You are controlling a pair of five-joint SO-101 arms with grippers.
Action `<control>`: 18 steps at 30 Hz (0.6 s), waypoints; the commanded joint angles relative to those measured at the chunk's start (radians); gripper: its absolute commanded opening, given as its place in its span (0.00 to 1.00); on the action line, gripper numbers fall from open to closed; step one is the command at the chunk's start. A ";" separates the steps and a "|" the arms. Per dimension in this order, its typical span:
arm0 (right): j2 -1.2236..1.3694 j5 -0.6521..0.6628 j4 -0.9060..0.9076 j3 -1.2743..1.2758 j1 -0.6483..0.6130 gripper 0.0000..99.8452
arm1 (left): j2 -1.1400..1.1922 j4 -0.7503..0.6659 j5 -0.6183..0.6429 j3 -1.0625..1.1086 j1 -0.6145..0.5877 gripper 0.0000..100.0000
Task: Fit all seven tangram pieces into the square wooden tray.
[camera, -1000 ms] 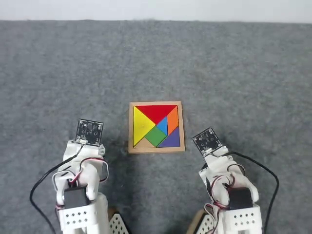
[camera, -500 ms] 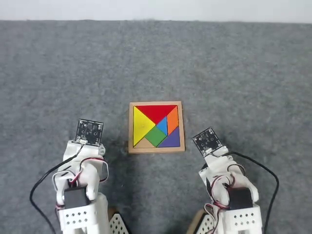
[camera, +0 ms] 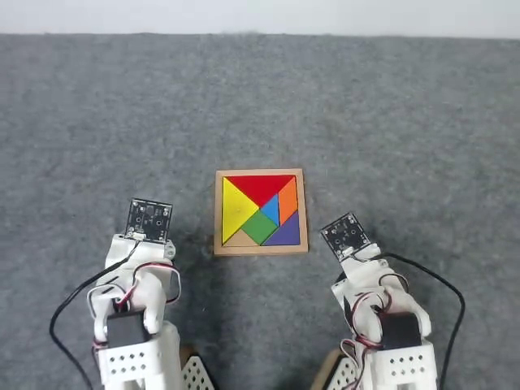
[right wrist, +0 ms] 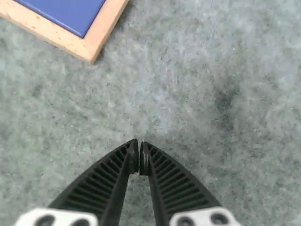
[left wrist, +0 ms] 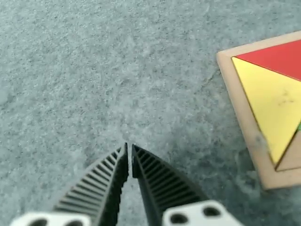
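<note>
No visible change, wooden tray (camera: 260, 250) and tangram pieces (camera: 236, 207) unmoved

high view overhead, wrist views close, seemingly sharing tray (camera: 260, 250)

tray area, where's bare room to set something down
Widest bare grey mat lies between the tray and the mat's far edge, also further out to each side. Crowded: the tray itself, with the left pincer and right pincer close beside it.
</note>
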 commanded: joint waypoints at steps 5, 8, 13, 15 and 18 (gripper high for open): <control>-0.012 0.012 0.008 0.018 0.016 0.01 | 0.000 -0.003 -0.006 -0.013 0.020 0.02; -0.012 0.012 0.008 0.018 0.015 0.01 | 0.002 0.003 -0.006 -0.013 0.069 0.02; -0.012 0.012 0.008 0.018 0.015 0.01 | 0.003 0.003 -0.006 -0.012 0.089 0.02; -0.012 0.012 0.008 0.018 0.015 0.01 | 0.003 0.003 -0.006 -0.012 0.089 0.02; -0.012 0.012 0.008 0.018 0.015 0.01 | 0.003 0.003 -0.006 -0.012 0.089 0.02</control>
